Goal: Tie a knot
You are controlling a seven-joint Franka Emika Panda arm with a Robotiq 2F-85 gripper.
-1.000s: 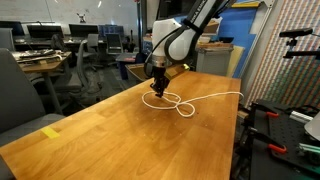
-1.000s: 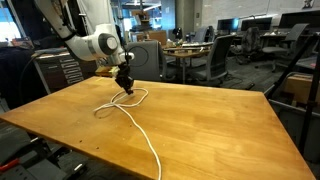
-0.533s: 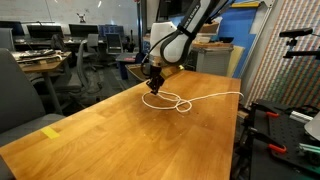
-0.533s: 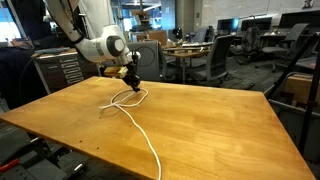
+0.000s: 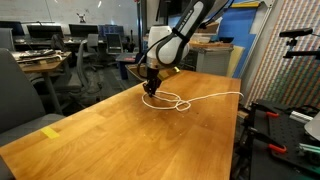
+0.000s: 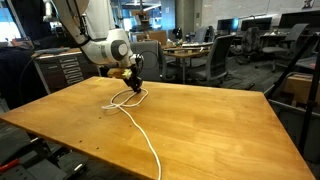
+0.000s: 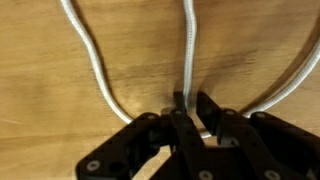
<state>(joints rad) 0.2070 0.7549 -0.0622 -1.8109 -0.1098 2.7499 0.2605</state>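
Here the tool stands nearly closed about one strand of the knot; grip unclear.

Even overhead indoor light, bright enough. Soft sheen on the glossy brown wooden table in both exterior views, shadows faint. Exterior frames low-res, backgrounds soft. Wrist view: thin white rope slightly blurred, black gripper close-up, out of focus.

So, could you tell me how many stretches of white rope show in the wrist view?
3 rope stretches: the left one curving away, the middle one running straight up, the right one sweeping off. The tool hides where they meet.
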